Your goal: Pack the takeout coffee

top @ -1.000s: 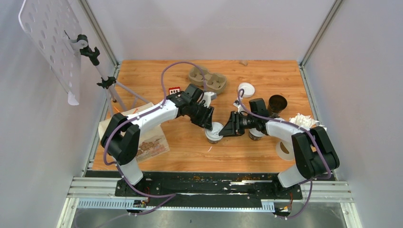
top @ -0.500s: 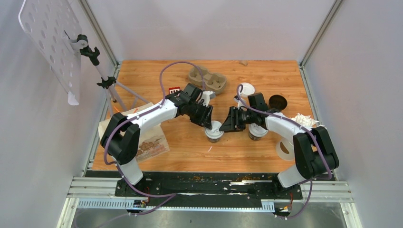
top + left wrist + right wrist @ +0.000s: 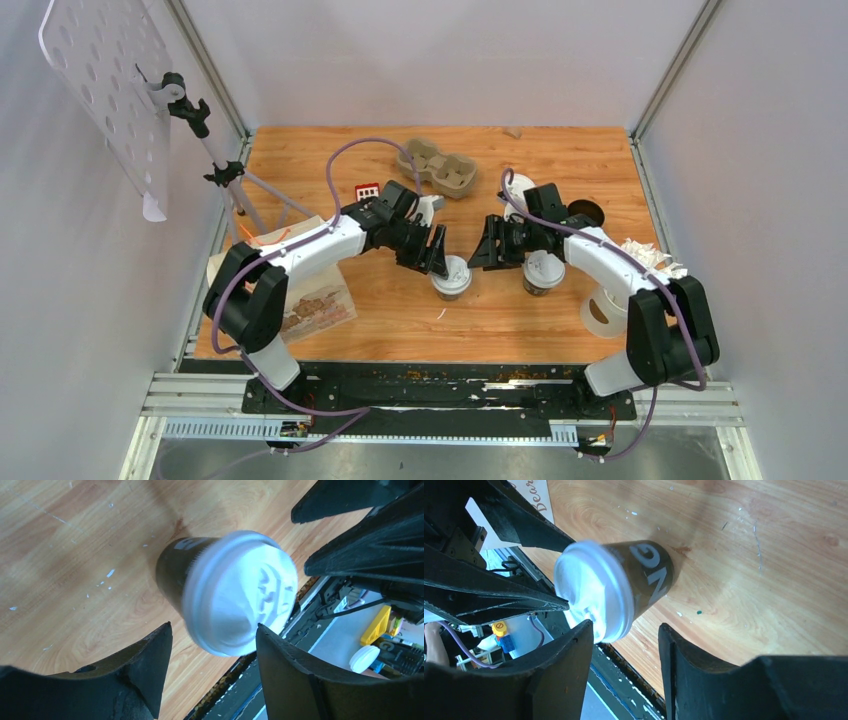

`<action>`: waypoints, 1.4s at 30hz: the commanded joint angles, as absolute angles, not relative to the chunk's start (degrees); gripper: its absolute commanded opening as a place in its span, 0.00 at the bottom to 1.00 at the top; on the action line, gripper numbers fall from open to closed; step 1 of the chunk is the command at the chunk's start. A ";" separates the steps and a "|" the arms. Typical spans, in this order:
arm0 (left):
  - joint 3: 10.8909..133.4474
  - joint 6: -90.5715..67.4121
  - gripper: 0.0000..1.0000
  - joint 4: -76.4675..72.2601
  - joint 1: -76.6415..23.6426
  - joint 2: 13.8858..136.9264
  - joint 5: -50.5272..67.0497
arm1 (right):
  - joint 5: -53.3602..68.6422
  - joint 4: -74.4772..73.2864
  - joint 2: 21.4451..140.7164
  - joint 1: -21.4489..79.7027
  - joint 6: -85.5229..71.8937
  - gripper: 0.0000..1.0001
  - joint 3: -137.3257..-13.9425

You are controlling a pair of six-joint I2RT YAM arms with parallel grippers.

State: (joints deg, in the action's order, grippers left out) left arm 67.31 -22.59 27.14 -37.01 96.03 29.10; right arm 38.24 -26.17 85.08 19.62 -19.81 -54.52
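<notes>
A takeout coffee cup (image 3: 452, 277) with dark brown sides and a white lid stands upright on the wooden table between my two grippers. My left gripper (image 3: 436, 258) hovers just to its left, open and not touching it. From the right, my right gripper (image 3: 478, 256) faces the same cup, also open and empty. In the left wrist view the lidded cup (image 3: 227, 592) sits just beyond the open left gripper (image 3: 214, 626). The right wrist view has the cup (image 3: 624, 587) beyond the spread right gripper (image 3: 625, 625). A second lidded cup (image 3: 540, 273) stands under the right arm.
A grey-brown pulp tray (image 3: 437, 168) lies at the back centre. An open dark cup (image 3: 586, 212) stands behind the right arm, with white napkins (image 3: 645, 255) and a white stack (image 3: 600, 313) to its right. A paper bag (image 3: 315, 295) lies at the left, near a small red item (image 3: 367, 190).
Both grippers have opened wider and drawn back a little from the lidded cup between them. The right arm has swung toward the back. The cup has stayed in place.
</notes>
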 commanded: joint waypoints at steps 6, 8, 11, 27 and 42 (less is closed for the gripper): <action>71.64 -22.89 0.72 27.02 -36.49 92.08 27.58 | 34.88 -26.29 76.37 24.84 -24.70 0.37 -56.89; 72.47 -22.43 0.70 27.48 -36.13 92.40 26.59 | 34.54 -25.08 75.59 25.74 -25.90 0.34 -57.06; 73.68 -21.50 0.65 28.36 -35.39 93.23 24.71 | 34.50 -22.45 76.07 27.12 -27.39 0.31 -57.73; 70.25 -18.03 0.38 27.99 -34.87 97.73 23.04 | 31.61 -18.48 85.41 28.93 -27.19 0.25 -57.25; 63.99 -16.59 0.35 24.73 -34.82 97.68 22.65 | 28.00 -18.14 85.95 28.98 -25.76 0.25 -53.97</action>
State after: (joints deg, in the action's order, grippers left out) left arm 68.14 -19.09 23.70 -34.96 96.40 26.24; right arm 31.00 -18.96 85.38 28.82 -26.92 -55.11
